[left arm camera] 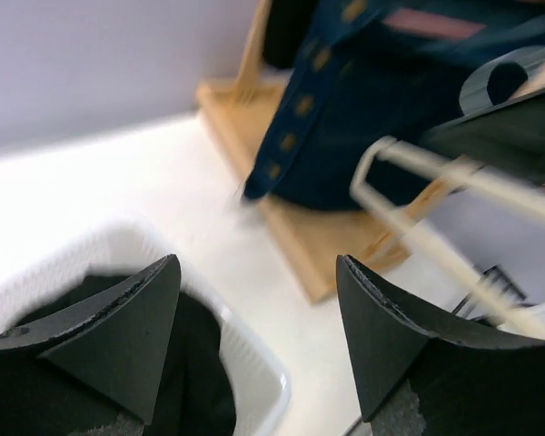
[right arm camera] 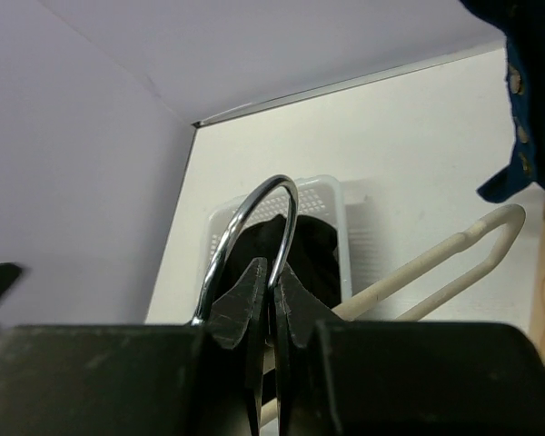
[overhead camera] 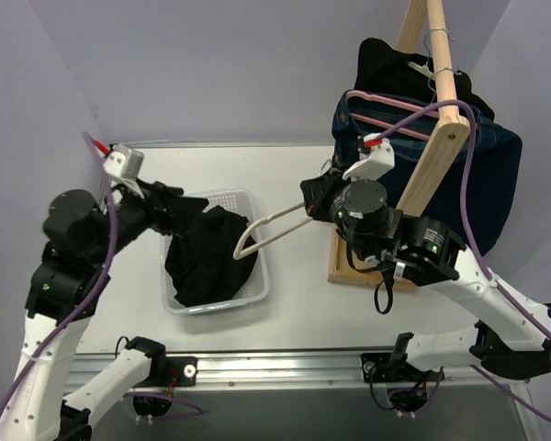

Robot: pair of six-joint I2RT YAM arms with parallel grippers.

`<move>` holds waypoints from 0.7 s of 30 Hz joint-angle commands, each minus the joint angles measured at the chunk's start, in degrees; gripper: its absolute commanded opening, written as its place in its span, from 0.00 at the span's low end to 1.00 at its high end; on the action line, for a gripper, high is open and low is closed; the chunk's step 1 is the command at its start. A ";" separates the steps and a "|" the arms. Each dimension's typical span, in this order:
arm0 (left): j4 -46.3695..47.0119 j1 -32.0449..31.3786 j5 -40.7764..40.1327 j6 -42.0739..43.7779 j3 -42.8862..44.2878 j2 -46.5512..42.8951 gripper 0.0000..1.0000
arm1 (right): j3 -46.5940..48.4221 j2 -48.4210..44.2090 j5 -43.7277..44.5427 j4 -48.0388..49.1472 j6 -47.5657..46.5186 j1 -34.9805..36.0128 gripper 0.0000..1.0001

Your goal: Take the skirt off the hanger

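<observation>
Jaws of my right gripper (right arm camera: pixel 272 272) pinch the wire hook (right arm camera: pixel 274 180) of the cream plastic hanger (right arm camera: pixel 409 268), left gripper (left arm camera: pixel 256 272) spread empty over the black pleated skirt (overhead camera: pixel 207 262) lying in the white basket (overhead camera: pixel 222 196), so removal looks done and the hanger needs parking.

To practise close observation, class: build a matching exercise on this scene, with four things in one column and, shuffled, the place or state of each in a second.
Column one
1. skirt
2. hanger
3. left hand
4. denim garment

Column two
A. hangs on the wooden rack
B. open, holding nothing
C. lies in the white basket
D. gripped at its wire hook by the right hand

Pairs: 1-C, 2-D, 3-B, 4-A
</observation>
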 commanded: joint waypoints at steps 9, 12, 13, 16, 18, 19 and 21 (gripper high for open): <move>9.40 -0.27 37.51 -0.88 15.87 11.58 0.73 | 2.06 3.98 -0.14 -4.67 0.06 -6.40 0.00; 7.47 -0.36 39.83 0.08 14.74 12.29 0.70 | 3.82 5.30 -1.02 -5.19 -0.64 -6.49 0.00; 7.11 -0.36 40.36 0.78 14.47 12.20 0.70 | 4.34 5.56 -1.02 -5.46 -0.64 -6.49 0.00; 6.67 -0.88 43.51 1.58 13.24 12.38 0.70 | 6.28 6.62 -1.11 -6.43 -0.82 -6.67 0.00; 4.66 -1.85 43.88 2.89 13.15 12.46 0.70 | 7.34 7.14 -1.20 -6.60 -1.00 -6.76 0.00; 4.21 -2.29 43.62 4.03 13.06 12.29 0.71 | 7.60 7.41 -1.46 -6.78 -1.08 -6.93 0.00; 3.77 -3.43 43.79 4.39 12.88 12.11 0.71 | 8.74 8.28 -1.46 -7.39 -1.08 -7.02 0.00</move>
